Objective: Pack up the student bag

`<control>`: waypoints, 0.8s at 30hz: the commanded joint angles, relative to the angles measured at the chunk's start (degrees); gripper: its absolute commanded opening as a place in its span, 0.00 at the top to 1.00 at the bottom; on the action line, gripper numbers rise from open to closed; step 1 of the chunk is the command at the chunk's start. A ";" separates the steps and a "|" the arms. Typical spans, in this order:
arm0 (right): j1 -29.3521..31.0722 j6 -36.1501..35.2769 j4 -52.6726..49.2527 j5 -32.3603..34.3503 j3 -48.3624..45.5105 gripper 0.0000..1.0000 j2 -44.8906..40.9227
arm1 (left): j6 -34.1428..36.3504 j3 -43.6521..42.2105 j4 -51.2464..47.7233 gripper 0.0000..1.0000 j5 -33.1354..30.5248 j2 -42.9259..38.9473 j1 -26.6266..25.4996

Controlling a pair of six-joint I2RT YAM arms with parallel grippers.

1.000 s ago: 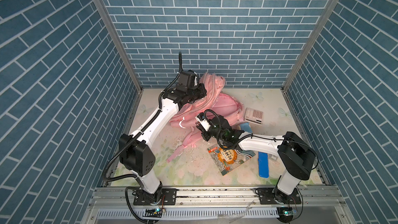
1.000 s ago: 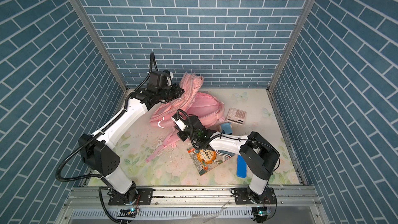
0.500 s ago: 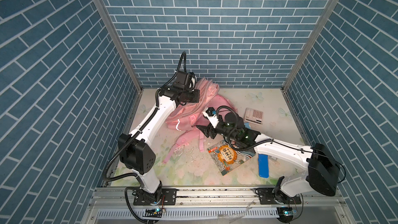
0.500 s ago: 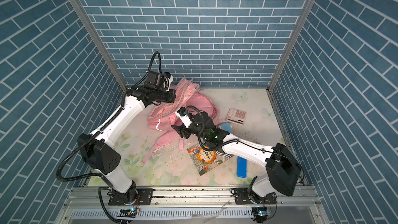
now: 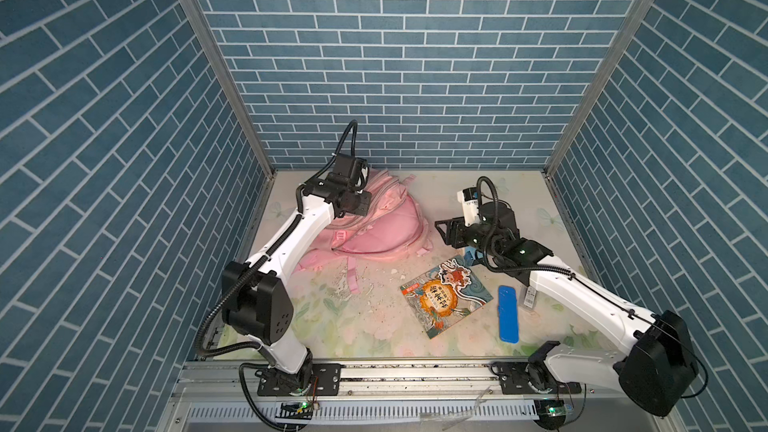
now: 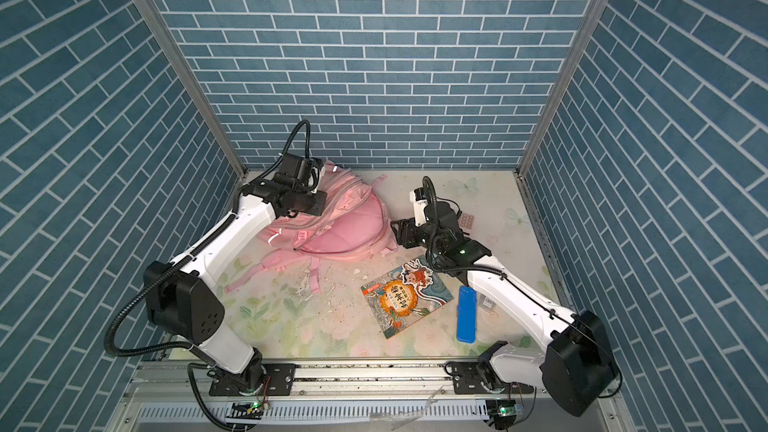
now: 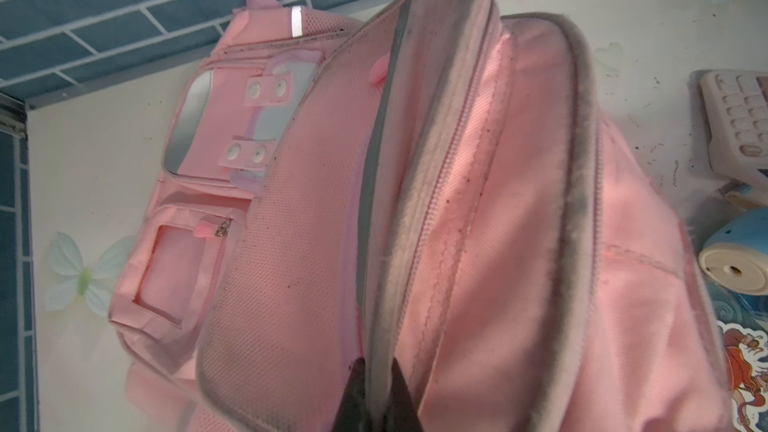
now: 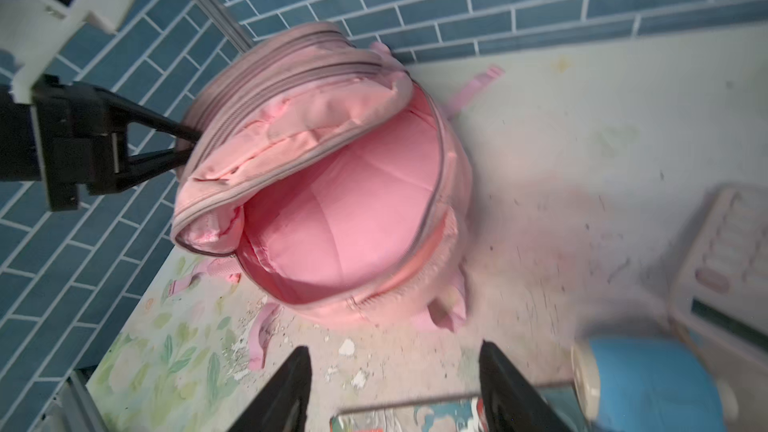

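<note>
1. The student bag (image 5: 382, 230) lies on the desk (image 5: 353, 326) left of the middle in both top views. It is close to the back wall, and its straps (image 5: 352, 282) trail toward the lower edge.
2. Its main pocket gapes open. In the right wrist view the pink lining shows through the round mouth.
3. The left pincer (image 7: 377, 365) is at the bag's upper rim, with its fingers a little apart and the grey zip edge between them. They pinch the edge.
4. The right pincer (image 8: 395, 388) hangs just right of the bag in both top views, clear of it. Its fingers are spread wide and hold nothing.
5. A picture book (image 5: 446, 297) lies flat below the bag, right of centre. A blue pencil case (image 5: 508, 314) lies near its right side, not touching it.
6. A calculator (image 7: 739, 126) and a blue pencil sharpener (image 7: 735, 259) sit to the right of the bag. In the top views the right arm (image 5: 582, 297) hides most of both.
7. White crumbs (image 5: 365, 284) are scattered on the desk between bag and book.
</note>
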 commanded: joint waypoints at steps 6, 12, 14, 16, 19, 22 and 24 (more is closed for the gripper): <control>-1.84 26.55 -10.73 -0.42 -9.36 0.35 -9.98 | -14.09 -6.18 9.34 0.43 3.53 -10.17 -2.92; -1.87 35.26 -12.38 -1.49 -18.96 0.34 -17.21 | -18.13 -11.83 16.31 0.41 2.61 -11.78 -17.22; -1.88 35.81 -13.01 -0.72 -21.90 0.34 -20.59 | -19.05 -14.19 18.39 0.42 4.51 -10.75 -19.26; -1.94 37.64 -12.95 0.77 -25.61 0.33 -24.56 | -19.89 -16.76 19.78 0.43 5.39 -9.23 -21.12; -2.34 40.02 -8.21 -0.22 -32.45 0.32 -29.96 | -20.30 -20.28 24.70 0.44 8.76 -6.62 -23.95; -3.26 41.86 -4.69 -2.48 -37.25 0.32 -32.04 | -19.16 -20.41 25.52 0.45 9.85 -2.65 -26.99; -4.09 42.38 -3.82 -3.82 -38.64 0.31 -31.60 | -18.49 -19.87 24.67 0.47 10.07 -0.18 -28.28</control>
